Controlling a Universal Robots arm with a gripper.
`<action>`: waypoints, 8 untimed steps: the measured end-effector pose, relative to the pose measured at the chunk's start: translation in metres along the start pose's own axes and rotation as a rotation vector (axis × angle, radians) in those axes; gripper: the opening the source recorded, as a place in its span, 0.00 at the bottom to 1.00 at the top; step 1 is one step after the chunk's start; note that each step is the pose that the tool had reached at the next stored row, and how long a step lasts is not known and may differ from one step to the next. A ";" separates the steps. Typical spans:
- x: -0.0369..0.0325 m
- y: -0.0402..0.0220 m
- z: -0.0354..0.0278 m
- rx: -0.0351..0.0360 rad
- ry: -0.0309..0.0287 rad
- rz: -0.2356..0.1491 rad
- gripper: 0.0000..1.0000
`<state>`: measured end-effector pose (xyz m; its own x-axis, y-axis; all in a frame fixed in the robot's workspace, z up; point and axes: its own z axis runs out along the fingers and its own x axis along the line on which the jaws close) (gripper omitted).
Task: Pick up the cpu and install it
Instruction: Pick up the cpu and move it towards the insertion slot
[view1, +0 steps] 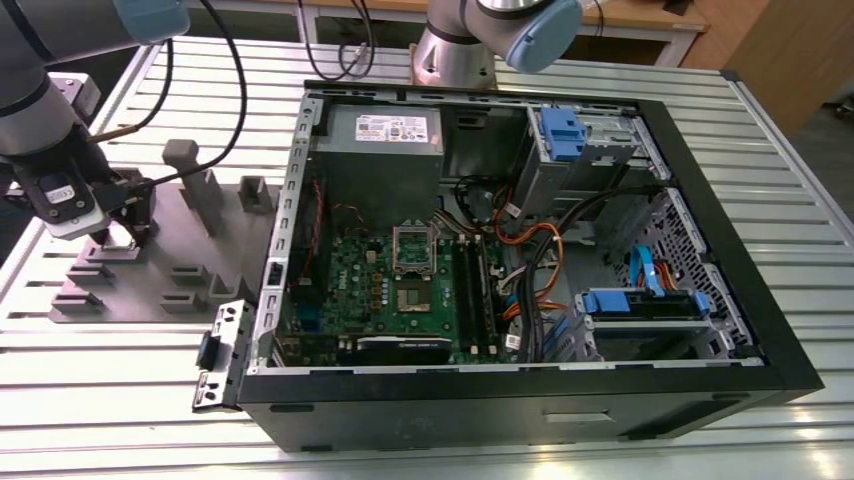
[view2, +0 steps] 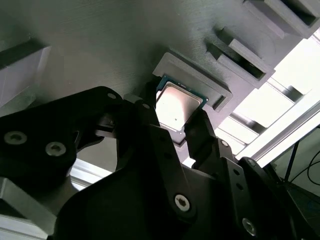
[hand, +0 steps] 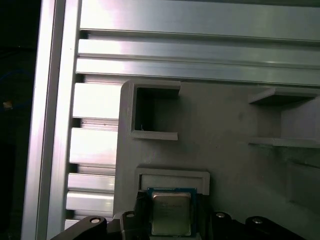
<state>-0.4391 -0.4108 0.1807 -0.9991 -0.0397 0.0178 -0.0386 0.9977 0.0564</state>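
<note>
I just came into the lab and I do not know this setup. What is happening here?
A robot arm is working at a grey parts holder that lies on the slatted table, beside an open computer case. Its gripper hangs low over the holder, right at the cpu. In both wrist views the cpu appears to sit flat in its recess, not yet lifted. The motherboard waits inside the case.

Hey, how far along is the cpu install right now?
Done: nothing yet; the cpu lies in its nest on the grey holder tray. In hand: the tool is down at the cpu; whether it grips it, I cannot tell. Left: lifting it and installing it in the open computer case.
</note>
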 end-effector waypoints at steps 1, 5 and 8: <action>0.0000 0.0000 0.0000 0.0000 0.0000 0.000 0.47; 0.0000 0.0000 0.0001 0.0000 0.0000 0.000 0.47; 0.0000 0.0000 0.0001 0.0000 -0.0001 0.000 0.47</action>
<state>-0.4391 -0.4108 0.1806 -0.9991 -0.0396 0.0177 -0.0386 0.9977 0.0564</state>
